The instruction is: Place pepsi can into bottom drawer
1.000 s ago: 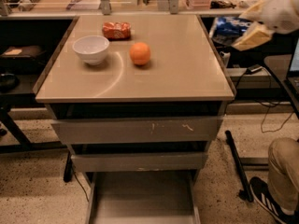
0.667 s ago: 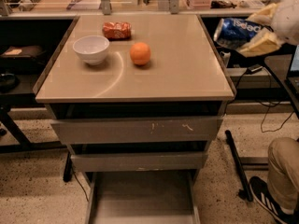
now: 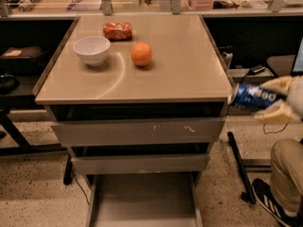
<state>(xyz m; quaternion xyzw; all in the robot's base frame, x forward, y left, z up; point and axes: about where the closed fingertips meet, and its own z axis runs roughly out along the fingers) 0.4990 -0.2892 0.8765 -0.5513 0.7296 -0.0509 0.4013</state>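
In the camera view, the gripper (image 3: 263,100) sits at the right edge of the frame, level with the cabinet's top lip. Its two pale, cream-coloured fingers (image 3: 280,84) lie one above and one below the pepsi can (image 3: 250,96), pinching it between them. The can is a dark-blue cylinder with white lettering, tipped on its side, and its round silver end faces left, just beside the right front corner of the cabinet top (image 3: 184,72). It hangs in the air, off the top and well above the bottom drawer (image 3: 142,197).

That drawer is pulled out at the bottom centre of the frame: a wide, shallow tray of matte grey metal with thin side rails and a flat bare floor. Above it are two drawers with flat grey fronts, the upper front (image 3: 118,132) scuffed with pale marks and the lower front (image 3: 139,164) narrower.

The top is a smooth, glossy beige slab. On its upper-left part stand a round white bowl (image 3: 92,49), a dimpled orange (image 3: 141,54) to its right, and a crinkled orange-red snack bag (image 3: 118,30) behind them.

At lower right are a leg in khaki cloth (image 3: 286,167) and a black sneaker (image 3: 268,198) with white stripes, on speckled flooring (image 3: 33,193)
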